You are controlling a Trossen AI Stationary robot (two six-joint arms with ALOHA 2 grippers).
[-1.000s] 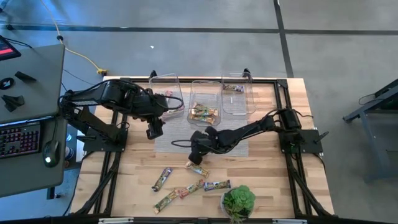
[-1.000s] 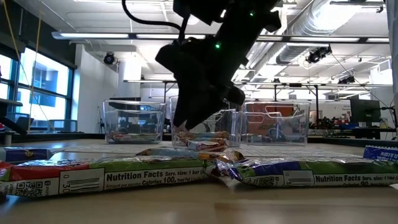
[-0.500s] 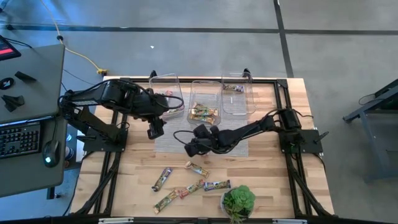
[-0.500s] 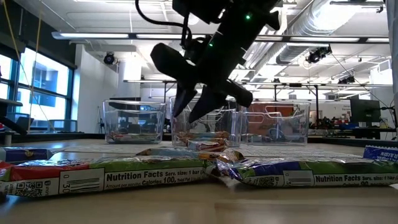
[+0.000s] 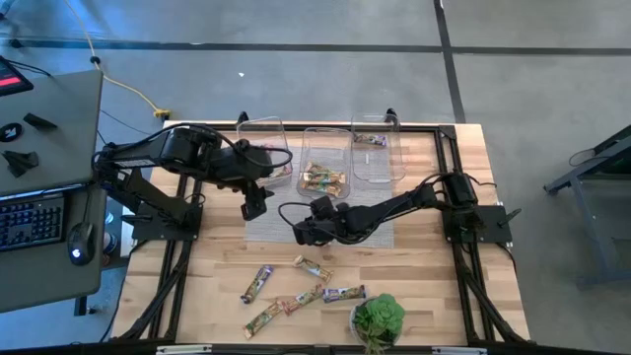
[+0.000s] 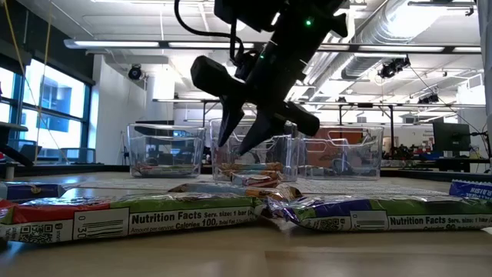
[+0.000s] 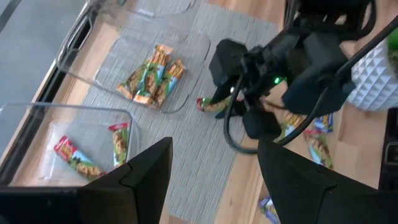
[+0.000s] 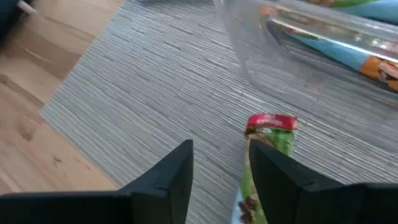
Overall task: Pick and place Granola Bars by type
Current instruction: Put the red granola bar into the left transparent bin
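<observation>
Overhead, tabletop-level and two close wrist cameras share the grey mat.

Bar lower end hidden behind right tool fingers.

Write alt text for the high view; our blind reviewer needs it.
Seen from above, the right hand hovers over a grey mat in front of three clear bins, with the left hand close by. Several granola bars lie loose on the wooden table near a potted plant.
</observation>
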